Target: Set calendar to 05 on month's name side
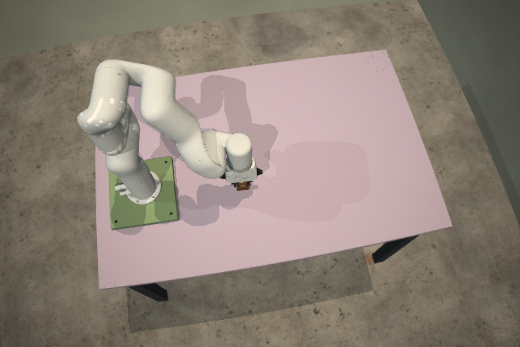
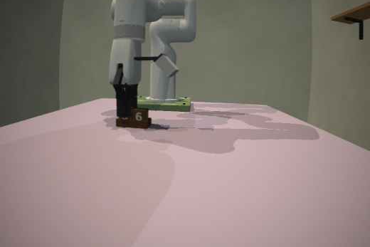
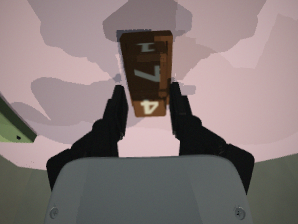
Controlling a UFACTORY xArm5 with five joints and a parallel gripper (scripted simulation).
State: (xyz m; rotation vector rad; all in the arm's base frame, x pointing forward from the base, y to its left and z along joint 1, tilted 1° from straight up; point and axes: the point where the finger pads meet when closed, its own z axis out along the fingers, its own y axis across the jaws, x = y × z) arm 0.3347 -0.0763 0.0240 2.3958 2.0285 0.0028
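Exterior View: Calendar Short of 05 as Fingers Crowd One Cube

The calendar sits flat on the pink table, one cube showing an upright 6 above its tray; its neighbor's digit is mostly masked. Around the neighbor, the gripper stands with jaws partly spread, one on each side of the cube, pinching nothing. Beyond the tray's far side rises the arm on its green base plate.

The likely trouble: closing off-center could shove the tray or twist the cube, and a low grip might catch the tray's wall and lift everything. A poor hold could let the cube slip mid-turn, landing tilted on the rim or with its digit sideways.
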